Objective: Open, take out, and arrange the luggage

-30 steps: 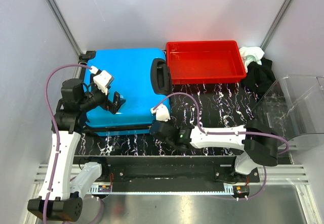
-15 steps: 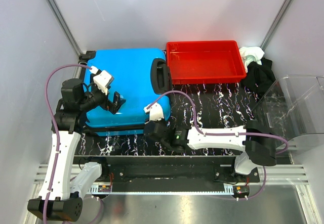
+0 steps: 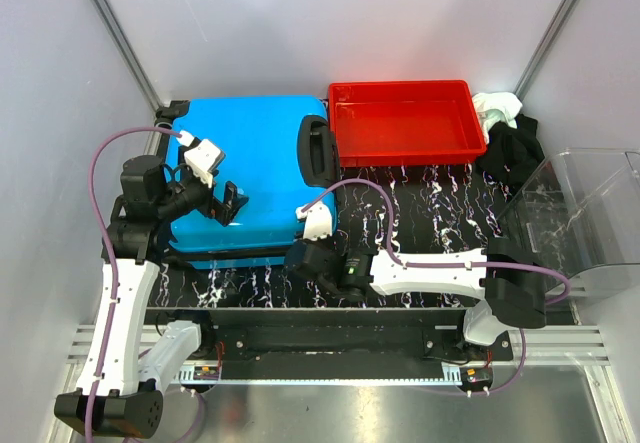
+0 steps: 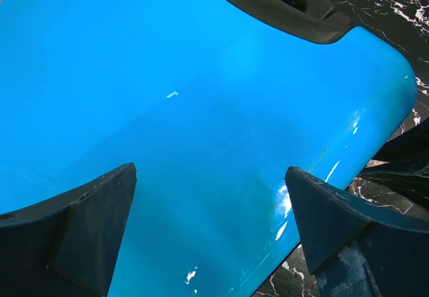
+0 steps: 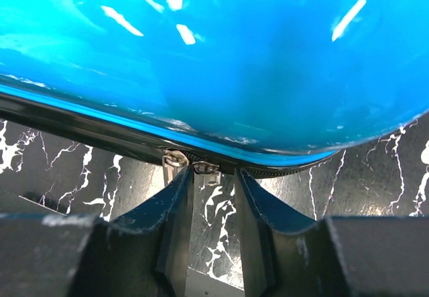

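Right wrist view puts the right gripper point(image 5: 211, 180) at the near long edge of the blue hard-shell suitcase point(image 5: 234, 62). Its jaws are narrowed to a slim gap but clamp nothing: the marble tabletop point(image 5: 375, 176) shows between the fingers. Two metal zipper pulls point(image 5: 206, 169) sit on the black zipper seam point(image 5: 80, 126) right at the fingertips, one at the mouth of the gap and the other against the tip of the neighbouring finger. We judge the step in hand to be catching a pull so the zip can be run round the shell.

Over on the left, the left gripper point(image 4: 209, 173) hangs spread wide above the lid and holds nothing. It is close to the shell, but we cannot tell whether it touches.

From above, the suitcase lies flat and closed at the far left of the table. Its black side handle point(image 3: 316, 150) is just beside the red tray point(image 3: 400, 123), and a clear plastic bin point(image 3: 590, 213) stands well apart at the right.

Risks, as we see them:
- **Missed grip:** the pulls are small and lie against the seam, so the jaws, when they close, may pinch only the shell lip or slide off.
- **Both pulls caught:** two pulls side by side invite grabbing both, which would lock the zip.
- **Case dragged:** if nothing presses the lid down, a sideways tug could drag the case along the slick table toward the tray instead of running the zip
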### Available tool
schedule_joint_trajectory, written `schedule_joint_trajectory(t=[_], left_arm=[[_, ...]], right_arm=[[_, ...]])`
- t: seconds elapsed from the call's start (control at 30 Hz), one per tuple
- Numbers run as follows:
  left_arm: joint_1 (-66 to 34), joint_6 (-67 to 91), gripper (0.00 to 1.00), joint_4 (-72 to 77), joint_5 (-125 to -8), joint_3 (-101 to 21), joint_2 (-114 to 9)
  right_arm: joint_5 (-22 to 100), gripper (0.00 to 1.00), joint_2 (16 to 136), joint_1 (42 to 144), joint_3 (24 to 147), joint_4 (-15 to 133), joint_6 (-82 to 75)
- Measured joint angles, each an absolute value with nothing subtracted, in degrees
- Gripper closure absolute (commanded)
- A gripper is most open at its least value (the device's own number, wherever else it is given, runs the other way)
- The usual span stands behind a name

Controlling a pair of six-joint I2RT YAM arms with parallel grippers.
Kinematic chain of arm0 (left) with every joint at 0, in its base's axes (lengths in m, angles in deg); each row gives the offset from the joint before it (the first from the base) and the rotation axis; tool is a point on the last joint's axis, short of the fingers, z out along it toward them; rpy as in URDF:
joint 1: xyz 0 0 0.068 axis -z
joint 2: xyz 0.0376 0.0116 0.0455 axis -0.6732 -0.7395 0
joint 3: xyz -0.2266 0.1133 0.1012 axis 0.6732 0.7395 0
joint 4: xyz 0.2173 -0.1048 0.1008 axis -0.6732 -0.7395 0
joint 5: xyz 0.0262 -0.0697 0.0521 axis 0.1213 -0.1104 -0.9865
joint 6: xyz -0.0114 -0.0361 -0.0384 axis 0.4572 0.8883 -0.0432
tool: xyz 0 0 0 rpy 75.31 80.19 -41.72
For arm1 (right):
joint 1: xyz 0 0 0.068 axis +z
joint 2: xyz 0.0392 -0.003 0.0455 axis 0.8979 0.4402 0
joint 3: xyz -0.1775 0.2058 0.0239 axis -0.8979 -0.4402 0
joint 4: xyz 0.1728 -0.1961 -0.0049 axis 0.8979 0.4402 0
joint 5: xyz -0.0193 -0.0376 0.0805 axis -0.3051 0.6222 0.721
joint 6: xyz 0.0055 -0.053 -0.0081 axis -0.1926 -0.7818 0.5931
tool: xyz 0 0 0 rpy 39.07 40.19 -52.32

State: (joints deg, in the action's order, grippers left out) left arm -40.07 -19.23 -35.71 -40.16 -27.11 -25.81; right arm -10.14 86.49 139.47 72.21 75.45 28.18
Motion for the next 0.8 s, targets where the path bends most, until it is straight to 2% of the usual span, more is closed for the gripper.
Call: schedule_joint_trajectory(t=[0.8], left_arm=[[-40.07, -19.21, 0.02, -35.73, -39.9, -27.11, -25.81]], right_arm=[[-14.07, 0.61, 89.55, 140.11, 75.06, 78.51, 30.56]])
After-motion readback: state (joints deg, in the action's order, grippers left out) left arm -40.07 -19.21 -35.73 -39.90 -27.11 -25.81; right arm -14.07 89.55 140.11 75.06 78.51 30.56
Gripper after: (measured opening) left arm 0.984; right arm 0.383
